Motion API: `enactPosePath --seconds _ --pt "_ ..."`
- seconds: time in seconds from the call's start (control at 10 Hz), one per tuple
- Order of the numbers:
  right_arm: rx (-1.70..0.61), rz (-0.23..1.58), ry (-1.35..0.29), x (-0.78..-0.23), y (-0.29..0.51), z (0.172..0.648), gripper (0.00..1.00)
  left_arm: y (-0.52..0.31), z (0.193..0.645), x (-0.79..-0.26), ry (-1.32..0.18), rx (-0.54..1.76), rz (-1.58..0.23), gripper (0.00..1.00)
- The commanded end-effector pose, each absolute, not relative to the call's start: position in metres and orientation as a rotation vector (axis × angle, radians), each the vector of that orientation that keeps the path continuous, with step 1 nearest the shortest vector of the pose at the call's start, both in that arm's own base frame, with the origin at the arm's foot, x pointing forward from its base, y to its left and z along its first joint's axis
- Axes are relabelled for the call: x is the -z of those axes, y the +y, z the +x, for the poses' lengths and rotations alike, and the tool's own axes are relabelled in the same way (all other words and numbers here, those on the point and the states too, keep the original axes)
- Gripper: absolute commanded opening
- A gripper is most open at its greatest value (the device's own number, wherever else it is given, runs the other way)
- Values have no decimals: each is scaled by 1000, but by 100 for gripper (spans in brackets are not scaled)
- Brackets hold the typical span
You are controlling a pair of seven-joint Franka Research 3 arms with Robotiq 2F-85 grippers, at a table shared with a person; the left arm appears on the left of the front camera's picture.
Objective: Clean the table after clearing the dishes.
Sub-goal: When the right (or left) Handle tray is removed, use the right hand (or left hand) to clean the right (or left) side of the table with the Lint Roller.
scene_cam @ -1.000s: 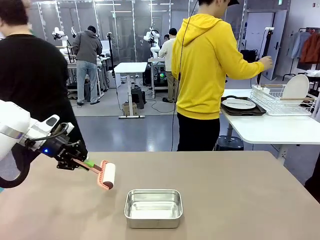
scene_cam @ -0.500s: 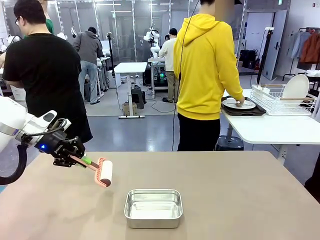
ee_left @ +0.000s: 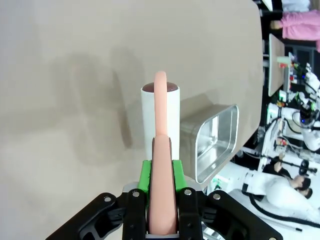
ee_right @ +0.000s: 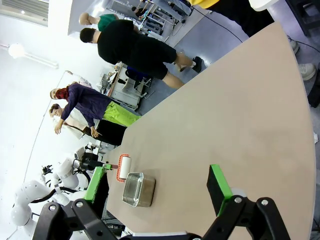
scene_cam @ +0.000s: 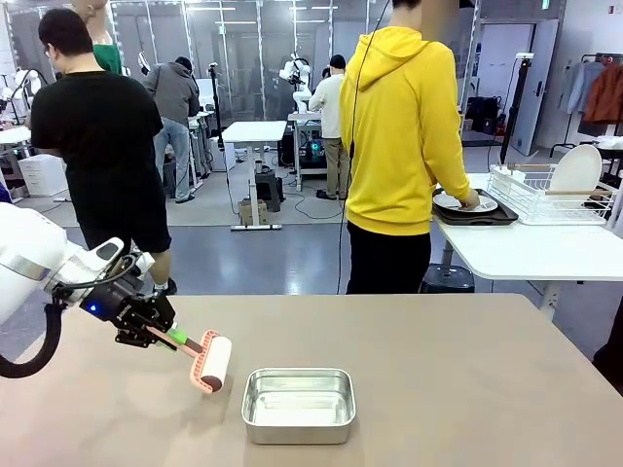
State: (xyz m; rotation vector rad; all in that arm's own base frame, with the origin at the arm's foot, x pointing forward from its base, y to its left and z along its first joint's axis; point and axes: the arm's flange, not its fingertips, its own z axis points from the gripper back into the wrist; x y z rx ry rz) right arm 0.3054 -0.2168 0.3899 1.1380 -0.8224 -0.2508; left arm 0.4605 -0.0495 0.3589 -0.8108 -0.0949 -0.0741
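My left gripper is shut on the pink handle of a lint roller, whose white roll sits low at the taupe table, left of centre. I cannot tell whether the roll touches the top. In the left wrist view the green pads of that gripper clamp the handle, with the roller pointing away. My right gripper hangs open and high above the table. The dishes are on the white side table: a white plate on a dark tray, under a person's hand.
A square steel pan sits near the table's front middle, just right of the roller, and appears again as pan and pan. A wire rack holds an upright plate. A person in a yellow hoodie stands at the far edge.
The left gripper has brought the roller down and a little right, toward the pan. The person's hand has settled on the plate on the tray. A person in black has walked away at the left.
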Motion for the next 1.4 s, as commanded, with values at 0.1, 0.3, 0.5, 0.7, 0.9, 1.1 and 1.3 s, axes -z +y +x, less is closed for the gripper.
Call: enactPosePath --seconds 0.1,0.3,0.5,0.7,0.9,1.1,1.3 --pt "242 1138 -818 -392 -216 303 100 -37 461 -339 -91 56 -867 20" --pt "242 1138 -818 -392 -216 303 100 -22 465 -316 -81 3 -823 20" --pt "242 1138 -818 -392 -216 303 100 0 466 -306 -87 1 -755 20" --pt "242 1138 -818 -392 -216 303 100 34 460 -313 -89 2 -719 20" --pt "242 1138 -818 -392 -216 303 100 86 441 -326 -90 -1 -642 20" --pt "242 1138 -818 -392 -216 303 100 126 420 -338 -92 -15 -574 20" --pt "242 1138 -818 -392 -216 303 100 144 403 -353 -103 -32 -537 20"
